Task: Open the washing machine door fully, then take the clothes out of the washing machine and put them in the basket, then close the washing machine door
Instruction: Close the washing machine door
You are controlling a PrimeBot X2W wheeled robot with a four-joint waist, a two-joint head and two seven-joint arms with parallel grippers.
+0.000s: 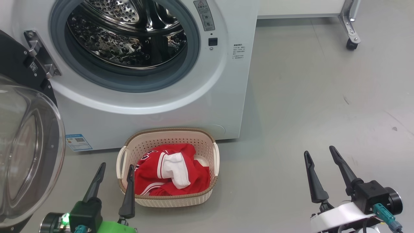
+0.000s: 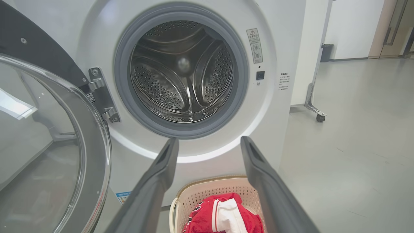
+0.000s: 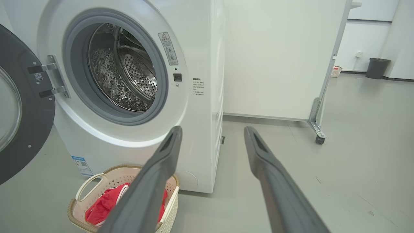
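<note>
1. The washing machine door (image 1: 29, 152) stands swung wide open on its hinge at the left of the washing machine (image 1: 155, 123), leaving the perforated steel drum (image 1: 129, 35) in plain sight.
2. The clothes (image 1: 171, 176), red with white panels, lie heaped in the basket (image 1: 171, 134), which sits on the grey floor (image 1: 307, 97) just in front of the machine.
3. The left gripper (image 1: 117, 165) is spread open and empty, its 2 fingers near the basket's left handle.
4. The right gripper (image 1: 319, 150) is likewise parted, holding nothing, well to the basket's right above the floor.
</note>
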